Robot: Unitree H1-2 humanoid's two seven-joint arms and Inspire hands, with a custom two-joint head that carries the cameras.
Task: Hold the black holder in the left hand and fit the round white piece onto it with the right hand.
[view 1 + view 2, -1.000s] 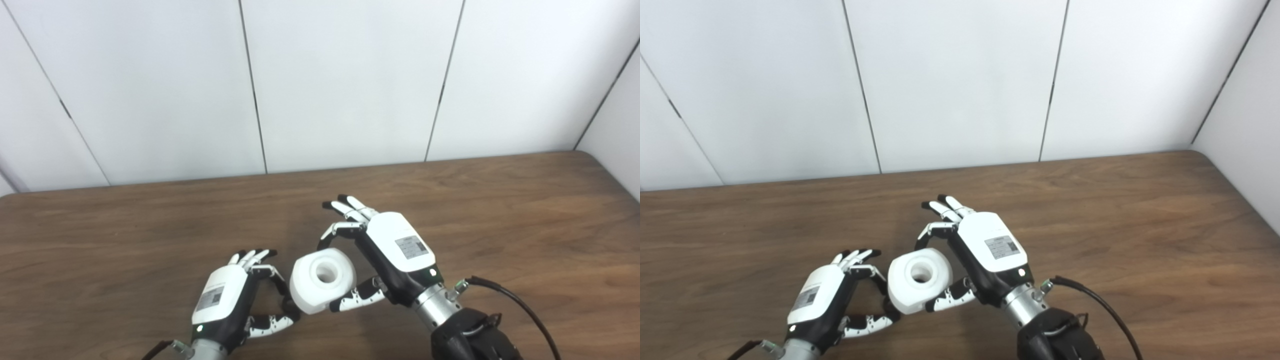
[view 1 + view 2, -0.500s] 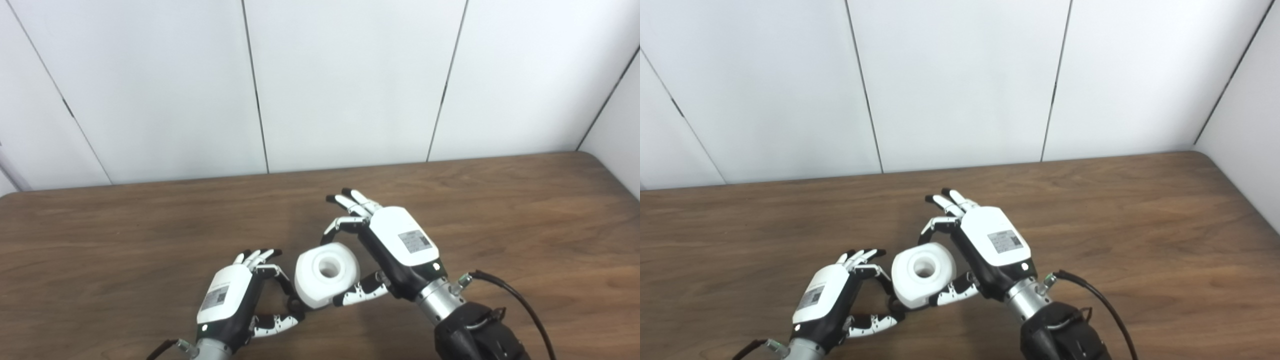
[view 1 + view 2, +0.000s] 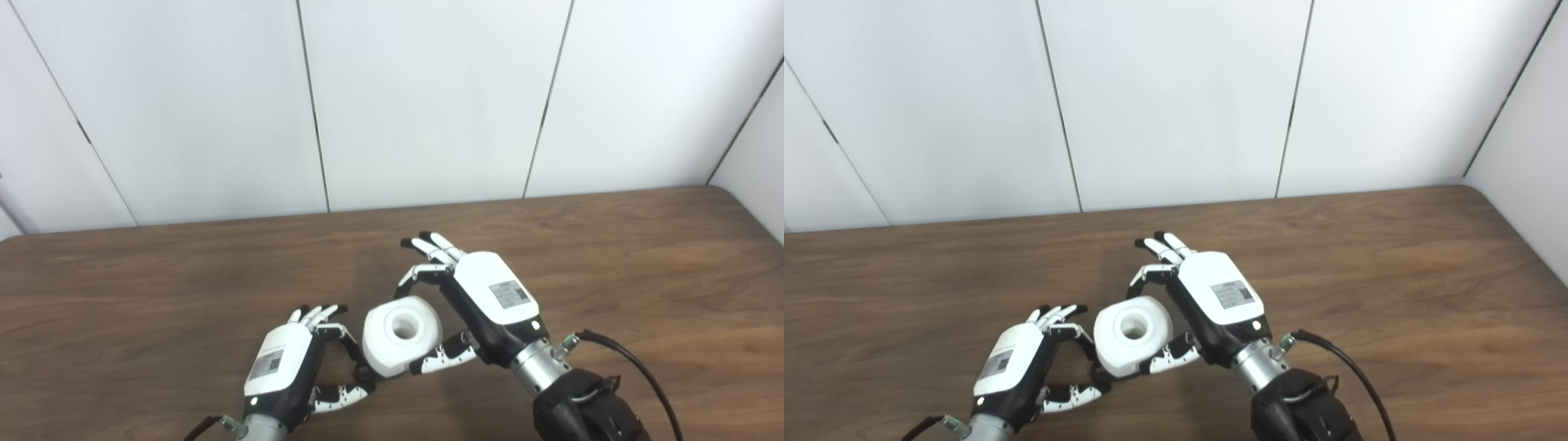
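Gripping white piece (image 3: 401,334) in right hand (image 3: 484,300) above table (image 3: 643,257), pressed against black holder (image 3: 360,370), mostly hidden, pinched in left hand (image 3: 288,364); cable (image 3: 637,373) trailing right.

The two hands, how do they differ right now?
The right hand grips the round white piece, hole up; the left hand pinches the black holder, mostly hidden. The right hand sits farther up the table than the left. Both have white backs.

Matt white plastic piece (image 3: 401,335), wood-grain table (image 3: 643,257)
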